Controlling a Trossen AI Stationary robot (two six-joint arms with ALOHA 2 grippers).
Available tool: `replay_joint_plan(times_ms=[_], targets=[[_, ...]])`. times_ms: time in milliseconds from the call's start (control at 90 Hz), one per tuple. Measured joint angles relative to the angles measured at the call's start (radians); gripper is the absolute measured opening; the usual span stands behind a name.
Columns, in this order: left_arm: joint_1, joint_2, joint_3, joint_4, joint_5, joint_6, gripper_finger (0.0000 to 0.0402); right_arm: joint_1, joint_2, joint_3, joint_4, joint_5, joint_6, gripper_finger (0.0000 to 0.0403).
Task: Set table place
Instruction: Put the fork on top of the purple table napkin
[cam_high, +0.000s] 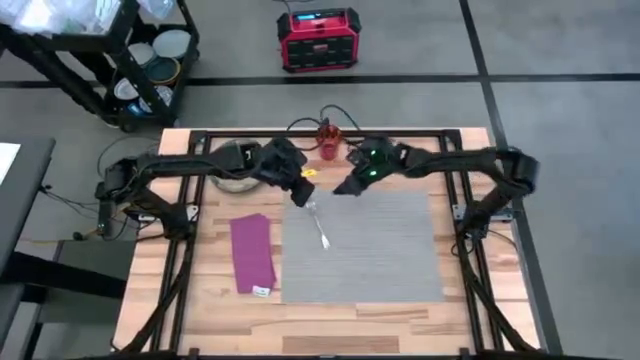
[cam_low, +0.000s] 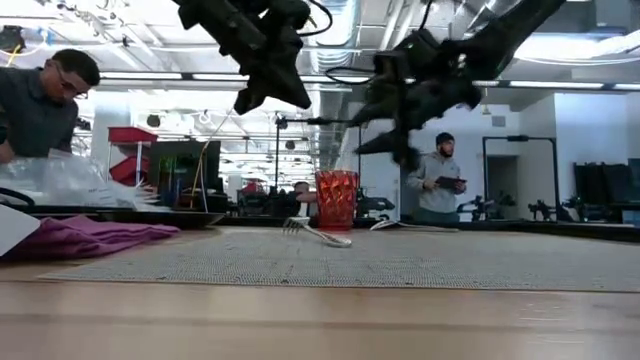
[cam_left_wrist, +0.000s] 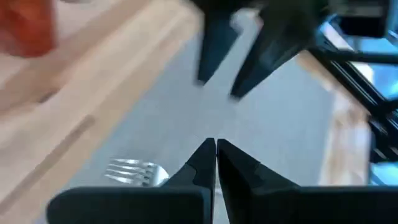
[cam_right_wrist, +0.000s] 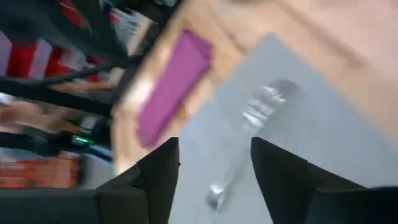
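In the high view the grey woven mat (cam_high: 365, 245) fills the centre of the table (cam_high: 480, 310), with the magenta napkin (cam_high: 252, 254) just off its left edge and a steel fork (cam_high: 319, 226) lying on the mat's upper-left part. The orange-red cup (cam_high: 327, 139) stands at the upper edge of the table, above the mat, and the plate (cam_high: 232, 166) sits upper left, mostly under the left arm.

Both grippers hang above the mat's top edge, clear of the surface in the low view. The left gripper (cam_left_wrist: 216, 152) has its fingertips pressed together on nothing; the right gripper (cam_right_wrist: 214, 163) has its fingers spread wide, the fork showing between them farther off.

The fork looks like the piece in hand. To seat it well, I judge it should be taken near the middle of its handle, with the fingers across the handle, and lowered flat so it does not drag the weave.

No knife shows in any view, but what looks like a spoon shows by the fork. Something small and yellowish lies between the two grippers in the high view; what it is I cannot tell. The plate's rim is largely covered, and both wrist views are smeared.
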Motion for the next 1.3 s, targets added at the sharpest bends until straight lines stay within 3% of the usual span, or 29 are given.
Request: replay_joint_plan(times_ms=[222,456,600,656,822,1011,1300], targets=[[-0.028,0.139,-0.122,0.12,0.008,-0.268,0.0,0.013,-0.158,-0.002,-0.347,0.068,-0.212,0.0132],[-0.057,0.294,-0.123,0.25,0.035,-0.464,0.0,0.015,-0.192,-0.038,-0.318,0.093,-0.242,0.0099],[-0.091,0.291,-0.122,0.272,-0.021,-0.484,0.0,0.005,-0.124,-0.061,-0.296,0.047,-0.26,0.0022],[-0.107,0.274,-0.122,0.248,-0.064,-0.484,0.0,0.011,-0.098,-0.063,-0.293,0.046,-0.27,0.0009],[-0.139,0.248,-0.12,0.178,-0.186,-0.57,0.0,0.004,-0.049,-0.064,-0.275,0.046,-0.284,0.0016],[-0.141,0.246,-0.122,0.077,-0.192,-0.705,0.0005,-0.049,-0.058,-0.064,-0.283,0.04,-0.307,0.0038],[-0.13,0.246,-0.121,0.08,-0.188,-0.738,0.0102,-0.107,-0.071,-0.063,-0.34,-0.02,-0.352,0.0096]])
